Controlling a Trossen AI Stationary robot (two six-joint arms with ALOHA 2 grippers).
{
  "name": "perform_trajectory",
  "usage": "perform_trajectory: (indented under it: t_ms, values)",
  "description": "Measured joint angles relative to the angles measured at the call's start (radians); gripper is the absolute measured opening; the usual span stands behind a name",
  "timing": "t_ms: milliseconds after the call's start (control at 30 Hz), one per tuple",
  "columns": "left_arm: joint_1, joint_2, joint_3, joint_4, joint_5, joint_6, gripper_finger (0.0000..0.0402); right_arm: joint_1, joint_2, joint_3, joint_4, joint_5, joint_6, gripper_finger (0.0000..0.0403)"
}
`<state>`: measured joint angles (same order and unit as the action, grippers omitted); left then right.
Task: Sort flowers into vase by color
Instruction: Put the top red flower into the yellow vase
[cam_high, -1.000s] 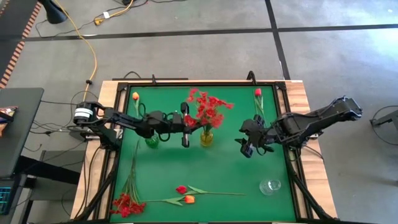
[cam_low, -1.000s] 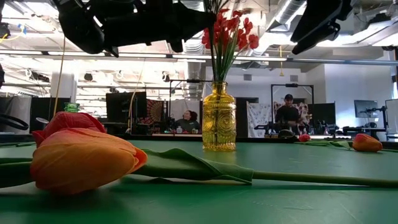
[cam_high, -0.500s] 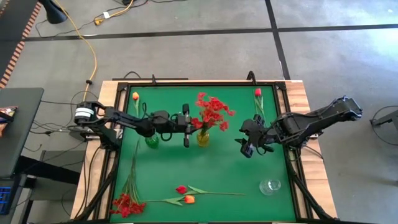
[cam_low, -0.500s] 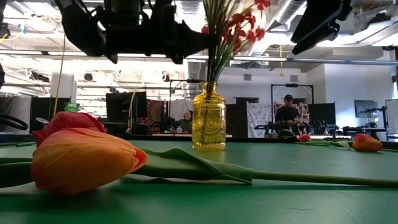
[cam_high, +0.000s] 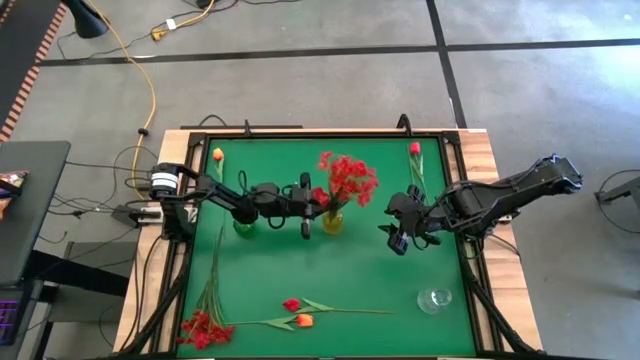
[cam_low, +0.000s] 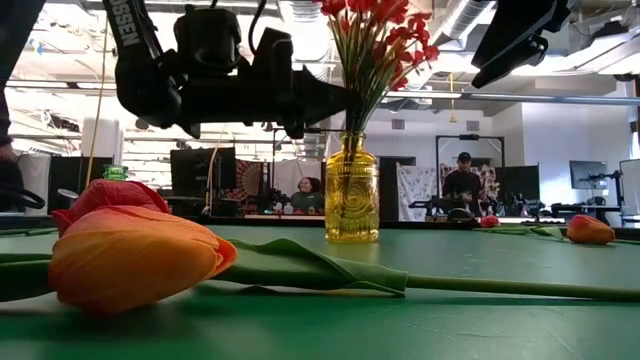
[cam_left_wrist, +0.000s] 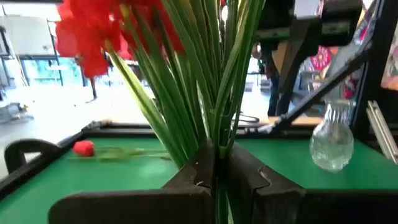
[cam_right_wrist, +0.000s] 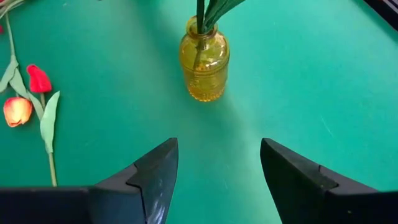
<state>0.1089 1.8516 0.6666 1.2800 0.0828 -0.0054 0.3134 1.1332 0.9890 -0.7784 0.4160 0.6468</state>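
A bunch of small red blossoms (cam_high: 348, 180) on green stems (cam_left_wrist: 205, 93) stands in the yellow vase (cam_high: 331, 221), with my left gripper (cam_high: 312, 205) shut on the stems just above the vase's mouth (cam_low: 351, 137). My right gripper (cam_high: 400, 238) hangs open over the mat to the vase's right, with nothing between its fingers (cam_right_wrist: 155, 171). Near the front edge lie another red bunch (cam_high: 205, 328), a red bud (cam_high: 291, 304) and an orange tulip (cam_high: 304, 320). One orange tulip (cam_high: 217, 155) and one red one (cam_high: 414, 148) lie at the far edge. My left gripper pinches the bundle of green stems (cam_left_wrist: 216, 163) between its two fingers, a little above the yellow vase's mouth. The fingers (cam_low: 325, 100) come in level from the table's left and lie across the stems. The stems' lower ends (cam_right_wrist: 200, 37) are inside the vase, and the blossoms lean slightly to the right above it.
A green vase (cam_high: 243, 228) stands under my left arm. A clear glass vase (cam_high: 434, 299) stands near the front right corner. Open mat lies between the yellow vase and the flowers at the front edge. A black frame (cam_high: 300, 133) runs round the mat.
My left gripper has come down with the red bunch, staying shut on the stems, which have gone deeper into the yellow vase. The blossoms have shifted toward the table's right. The vase slid a little sideways and came back.
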Motion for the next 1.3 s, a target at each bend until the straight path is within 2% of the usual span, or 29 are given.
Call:
perform_trajectory:
  t_ms: [333, 533, 767, 1000, 1300]
  values:
    - [0.000, -0.001, 0.000, -0.096, 0.008, 0.014, 0.0004, 0.000, 0.000, 0.000, 0.000, 0.001, -0.001, 0.0255]
    - [0.000, -0.001, 0.000, -0.100, -0.037, -0.026, 0.0007, 0.000, 0.000, 0.000, 0.000, 0.002, 0.000, 0.0255]
    - [0.000, -0.001, 0.000, -0.102, -0.049, -0.046, 0.0066, 0.000, 0.000, 0.000, 0.001, 0.002, 0.000, 0.0255]
    - [-0.001, -0.001, 0.000, -0.103, 0.037, -0.065, 0.0129, 0.000, 0.000, 0.000, 0.001, 0.006, -0.001, 0.0255]
    - [0.000, -0.001, 0.000, -0.103, 0.088, -0.104, 0.0146, 0.000, 0.000, 0.000, 0.001, 0.006, -0.002, 0.0255]
